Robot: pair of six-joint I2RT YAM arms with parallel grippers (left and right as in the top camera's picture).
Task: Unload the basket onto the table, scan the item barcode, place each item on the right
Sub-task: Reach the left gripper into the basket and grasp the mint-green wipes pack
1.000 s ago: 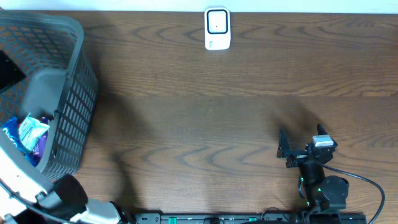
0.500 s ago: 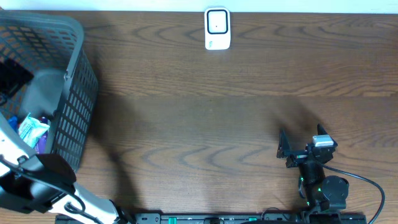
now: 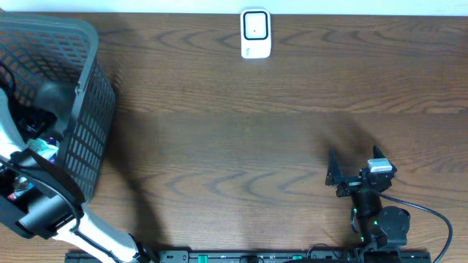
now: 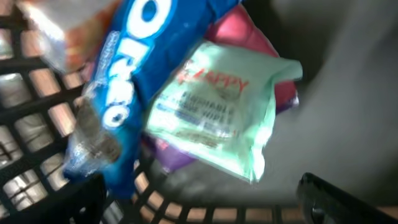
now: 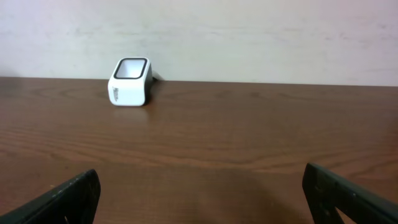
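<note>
Your left jaws stand wide apart and hold nothing, down inside the basket (image 3: 88, 109) at the bench's (image 3: 241, 146) left edge. Just ahead, between their tips, lies a pale green packet (image 4: 224, 112). It overlaps a blue cookie pack (image 4: 124, 93) on its left and a pink packet (image 4: 249, 50) behind; none touches the jaws. Your left arm (image 3: 44, 212) reaches from the near left corner over the basket's rim. Your right arm (image 3: 373, 204) sits low by the near right corner, jaws released and empty, facing the white scanner (image 3: 255, 33) at the far edge.
</note>
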